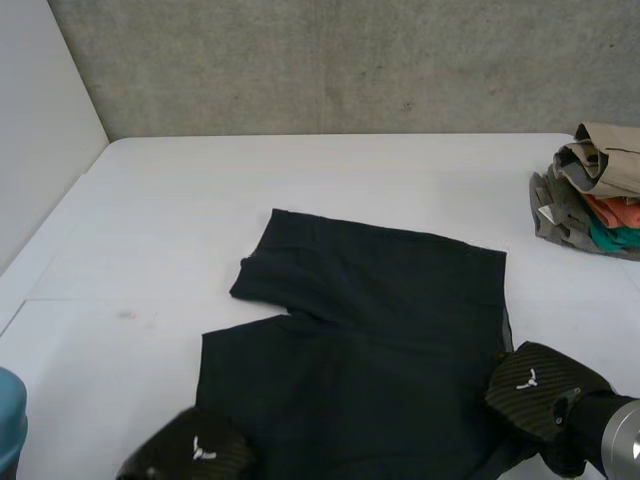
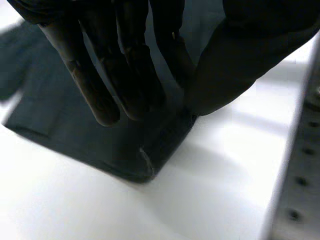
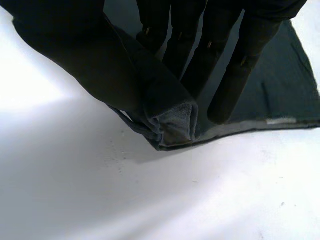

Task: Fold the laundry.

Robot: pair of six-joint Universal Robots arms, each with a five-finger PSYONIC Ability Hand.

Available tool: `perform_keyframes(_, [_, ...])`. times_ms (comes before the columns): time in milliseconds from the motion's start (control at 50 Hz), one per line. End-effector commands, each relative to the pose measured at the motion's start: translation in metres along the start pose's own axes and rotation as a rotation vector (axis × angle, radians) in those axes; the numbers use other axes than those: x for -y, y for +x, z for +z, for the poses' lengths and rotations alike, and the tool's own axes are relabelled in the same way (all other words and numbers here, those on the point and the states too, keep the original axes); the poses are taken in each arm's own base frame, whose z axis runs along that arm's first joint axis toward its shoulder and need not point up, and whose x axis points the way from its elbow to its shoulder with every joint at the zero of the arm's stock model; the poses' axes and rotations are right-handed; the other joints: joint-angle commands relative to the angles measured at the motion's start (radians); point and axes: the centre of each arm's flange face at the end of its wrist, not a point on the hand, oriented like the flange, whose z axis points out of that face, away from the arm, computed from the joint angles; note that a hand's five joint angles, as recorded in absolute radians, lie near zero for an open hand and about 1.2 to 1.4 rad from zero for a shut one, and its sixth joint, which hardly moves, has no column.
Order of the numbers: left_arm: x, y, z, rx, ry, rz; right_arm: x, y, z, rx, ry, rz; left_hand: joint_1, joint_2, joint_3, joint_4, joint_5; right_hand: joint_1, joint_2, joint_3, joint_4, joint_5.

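The white table (image 1: 150,220) holds the dark garment (image 1: 380,300) spread flat before me. A heap of clothes (image 1: 590,190) sits well apart at the far right. My left hand (image 2: 125,65) pinches the garment's near left edge, and my right hand (image 3: 75,50) pinches its near right corner.

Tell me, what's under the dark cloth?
The white table shows all around the dark cloth. Whatever lies beneath its middle is covered, so I cannot tell.
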Motion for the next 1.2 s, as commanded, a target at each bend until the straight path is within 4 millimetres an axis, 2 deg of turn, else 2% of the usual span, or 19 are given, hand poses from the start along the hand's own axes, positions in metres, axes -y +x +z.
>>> perform_keyframes(20, [0.039, -0.026, 0.042, 0.135, 0.236, 0.046, 0.010, 0.030, 0.038, -0.086, 0.118, 0.133, 0.252, 0.197, 0.208, 0.197, 0.207, 0.270, 0.211, 0.200, 0.195, 0.209])
perform_keyframes(240, [0.123, -0.098, 0.141, 0.451, 0.636, 0.056, 0.028, 0.097, 0.088, -0.388, 0.260, 0.222, 0.252, 0.197, 0.208, 0.197, 0.207, 0.270, 0.211, 0.200, 0.195, 0.209])
perform_keyframes(260, [0.134, -0.112, 0.156, 0.491, 0.680, 0.056, 0.028, 0.102, 0.093, -0.413, 0.261, 0.221, 0.252, 0.197, 0.208, 0.197, 0.207, 0.270, 0.211, 0.200, 0.195, 0.209])
perform_keyframes(380, [0.151, -0.149, 0.210, 0.568, 0.740, 0.052, 0.030, 0.131, 0.123, -0.545, 0.297, 0.213, 0.252, 0.197, 0.208, 0.197, 0.207, 0.270, 0.211, 0.200, 0.195, 0.209])
perform_keyframes(440, [0.159, -0.162, 0.236, 0.598, 0.781, 0.057, 0.028, 0.143, 0.149, -0.589, 0.312, 0.197, 0.252, 0.197, 0.208, 0.197, 0.207, 0.270, 0.211, 0.200, 0.195, 0.209])
perform_keyframes(540, [0.156, -0.180, 0.267, 0.643, 0.806, 0.067, 0.026, 0.159, 0.191, -0.627, 0.328, 0.167, 0.252, 0.197, 0.208, 0.197, 0.207, 0.270, 0.211, 0.200, 0.195, 0.209])
perform_keyframes(560, [0.156, -0.178, 0.272, 0.640, 0.810, 0.068, 0.027, 0.160, 0.197, -0.629, 0.332, 0.162, 0.252, 0.197, 0.208, 0.197, 0.207, 0.178, 0.119, 0.108, 0.103, 0.117])
perform_keyframes(600, [0.156, -0.176, 0.280, 0.634, 0.824, 0.074, 0.031, 0.162, 0.205, -0.636, 0.346, 0.154, 0.252, 0.197, 0.208, 0.197, 0.207, -0.400, -0.460, -0.471, -0.476, -0.462])
perform_keyframes(620, [0.155, -0.176, 0.281, 0.632, 0.826, 0.072, 0.035, 0.163, 0.215, -0.640, 0.355, 0.139, 0.160, 0.105, 0.115, 0.104, 0.114, -0.952, -1.011, -1.022, -1.027, -1.013])
perform_keyframes(640, [0.156, -0.175, 0.282, 0.629, 0.830, 0.071, 0.037, 0.163, 0.219, -0.641, 0.357, 0.133, -0.286, -0.341, -0.331, -0.341, -0.331, -0.952, -1.011, -1.022, -1.027, -1.013])
perform_keyframes(660, [0.157, -0.172, 0.282, 0.625, 0.831, 0.077, 0.038, 0.163, 0.222, -0.645, 0.357, 0.131, -0.969, -1.024, -1.014, -1.025, -1.015, -0.952, -1.011, -1.022, -1.027, -1.013])
perform_keyframes(700, [0.157, -0.169, 0.282, 0.620, 0.832, 0.074, 0.040, 0.168, 0.223, -0.671, 0.355, 0.144, -0.872, -0.927, -0.916, -0.927, -0.917, -0.952, -1.011, -1.022, -1.027, -1.013])
perform_keyframes(720, [0.158, -0.167, 0.281, 0.618, 0.835, 0.068, 0.039, 0.170, 0.221, -0.682, 0.349, 0.151, -0.969, -1.024, -1.014, -1.025, -1.015, -0.952, -1.011, -1.022, -1.027, -1.013])
perform_keyframes(780, [0.169, -0.148, 0.270, 0.585, 0.848, 0.071, 0.042, 0.175, 0.205, -0.721, 0.334, 0.172, -0.969, -1.024, -1.014, -1.025, -1.015, -0.952, -1.011, -1.022, -1.027, -1.013])
perform_keyframes(840, [0.180, -0.146, 0.242, 0.579, 0.858, 0.066, 0.044, 0.171, 0.188, -0.717, 0.329, 0.190, -0.969, -1.024, -1.014, -1.025, -1.015, -0.952, -1.011, -1.022, -1.027, -1.013])
perform_keyframes(920, [0.179, -0.141, 0.209, 0.557, 0.849, 0.039, 0.048, 0.155, 0.134, -0.656, 0.317, 0.271, -0.969, -1.024, -1.014, -1.025, -1.015, -0.952, -1.011, -1.022, -1.027, -1.013])
perform_keyframes(960, [0.174, -0.136, 0.193, 0.532, 0.835, 0.011, 0.046, 0.145, 0.122, -0.611, 0.301, 0.326, -0.969, -1.024, -1.014, -1.025, -1.015, -0.952, -1.011, -1.022, -1.027, -1.013])
perform_keyframes(1080, [0.156, -0.121, 0.166, 0.470, 0.805, -0.064, 0.020, 0.099, 0.120, -0.322, 0.229, 0.599, -0.969, -1.024, -1.014, -1.025, -1.015, -0.952, -1.011, -1.022, -1.027, -1.013])
perform_keyframes(1200, [0.133, -0.109, 0.160, 0.423, 0.748, -0.117, 0.003, 0.094, 0.126, -0.263, 0.245, 0.674, -0.969, -1.024, -1.014, -1.025, -1.015, -0.912, -0.971, -0.983, -0.988, -0.974])
